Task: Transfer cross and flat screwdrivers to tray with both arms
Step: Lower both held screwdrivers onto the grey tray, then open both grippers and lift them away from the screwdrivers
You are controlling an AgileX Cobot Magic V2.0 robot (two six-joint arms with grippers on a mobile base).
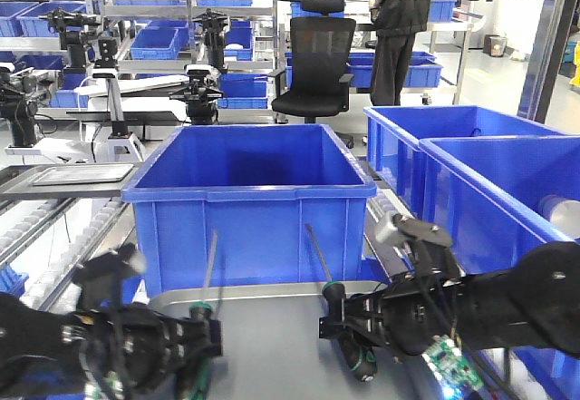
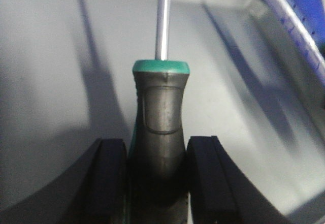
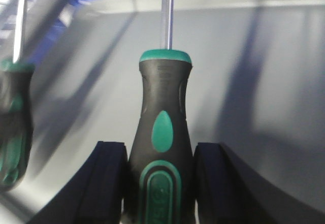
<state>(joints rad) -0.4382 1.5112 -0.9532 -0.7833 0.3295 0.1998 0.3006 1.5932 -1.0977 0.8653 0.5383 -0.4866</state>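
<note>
Screwdrivers over grey tray, left screwdriver clamped in left gripper jaws, right screwdriver clamped in right gripper jaws, shafts toward 12 o'clock, blue bin behind

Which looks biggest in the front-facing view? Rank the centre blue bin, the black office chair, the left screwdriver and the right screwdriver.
1. Centre blue bin, largest by far.
2. Black office chair, though it stands farther back, so its true size is unsure.
3. Left screwdriver and right screwdriver: they look alike, so no ranking between them.
</note>
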